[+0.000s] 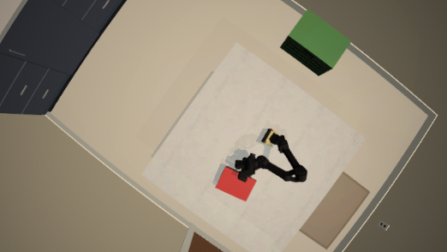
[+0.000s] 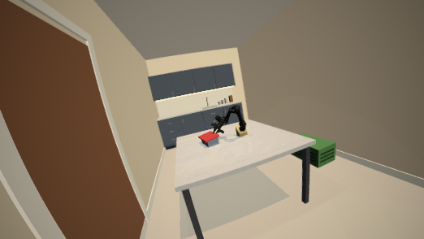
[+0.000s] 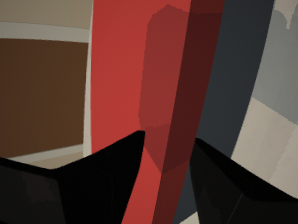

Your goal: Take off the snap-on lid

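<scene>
The red snap-on lid (image 1: 235, 184) lies over the grey storage box on the white table; it sits squarely on the box. In the exterior view the lid (image 2: 209, 137) lies flat on the box (image 2: 212, 143). My gripper (image 1: 245, 172) is at the lid's near edge and is open. In the wrist view the red lid (image 3: 149, 96) runs up from between my two black fingers, with the box's dark outer wall (image 3: 233, 76) beside it.
The arm's yellow base (image 1: 270, 137) stands on the table just right of the box. A green crate (image 1: 318, 40) sits on the floor beyond the table's far corner. Dark cabinets (image 1: 38, 51) line the wall.
</scene>
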